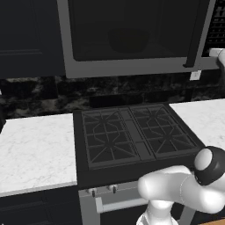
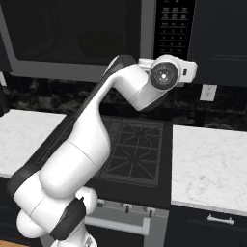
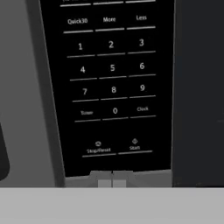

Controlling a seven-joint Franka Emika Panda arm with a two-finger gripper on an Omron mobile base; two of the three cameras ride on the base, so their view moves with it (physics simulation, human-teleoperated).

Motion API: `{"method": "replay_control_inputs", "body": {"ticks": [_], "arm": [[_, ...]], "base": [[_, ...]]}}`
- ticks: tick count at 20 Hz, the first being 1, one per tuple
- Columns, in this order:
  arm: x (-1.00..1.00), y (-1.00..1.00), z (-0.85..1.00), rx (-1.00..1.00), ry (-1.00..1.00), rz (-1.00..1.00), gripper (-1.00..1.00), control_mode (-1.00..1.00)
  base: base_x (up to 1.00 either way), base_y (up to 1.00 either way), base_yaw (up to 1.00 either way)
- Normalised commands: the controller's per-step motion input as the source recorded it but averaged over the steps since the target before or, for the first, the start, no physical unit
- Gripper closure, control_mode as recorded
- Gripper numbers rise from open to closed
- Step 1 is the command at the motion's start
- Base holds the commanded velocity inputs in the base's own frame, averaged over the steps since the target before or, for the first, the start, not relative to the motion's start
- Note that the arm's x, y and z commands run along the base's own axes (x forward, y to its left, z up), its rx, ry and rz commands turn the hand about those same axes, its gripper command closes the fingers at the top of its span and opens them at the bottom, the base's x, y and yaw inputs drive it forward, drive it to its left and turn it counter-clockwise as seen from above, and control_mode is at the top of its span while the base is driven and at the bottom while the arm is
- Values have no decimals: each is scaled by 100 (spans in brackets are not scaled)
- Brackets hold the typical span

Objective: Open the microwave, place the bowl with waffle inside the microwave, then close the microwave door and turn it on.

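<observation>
Left base view: the microwave hangs above a black gas stove, its microwave door closed flush in the silver-grey frame. Through the dark tinted window a dim round shape sits on the floor of the cavity; it may be the bowl, but the glass is too dark to say for certain, and no waffle can be made out. A dark vertical bar handle runs down the door's right edge. White marble-patterned countertops flank the stove, which carries two cast grates with radial ribs.

Right base view: the white arm rises from the lower left and bends toward the microwave's black button panel, with the hand's round dark-centred joint just below it. A white wall outlet sits on the dark speckled backsplash, and a cabinet drawer pull shows below the right counter.

Hand view: the panel appears close up as a flat black keypad with pale digits, "Quick30", "More", "Less", "Timer", "Clock", a "Stop/Reset" key and a "Start" key. The gripper sits at the panel's lower edge, below and between those two keys, its two fingertips pressed together and holding nothing.
</observation>
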Motion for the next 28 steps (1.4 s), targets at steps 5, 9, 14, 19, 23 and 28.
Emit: {"method": "replay_control_inputs", "body": {"ticks": [5, 9, 14, 19, 23, 28], "arm": [[44, -14, 0, 0, 2, 0, 100, -100], [33, -11, 0, 0, 0, 0, 100, -100], [12, -41, 0, 0, 0, 0, 100, -100], [16, -31, -3, 0, 0, 0, 100, -100], [75, 3, -21, -1, 0, -9, 100, -100], [39, 32, -7, 0, 0, -12, 100, -100]], "base": [[0, 0, 0], [0, 0, 0], [0, 0, 0], [0, 0, 0], [0, 0, 0], [0, 0, 0]]}}
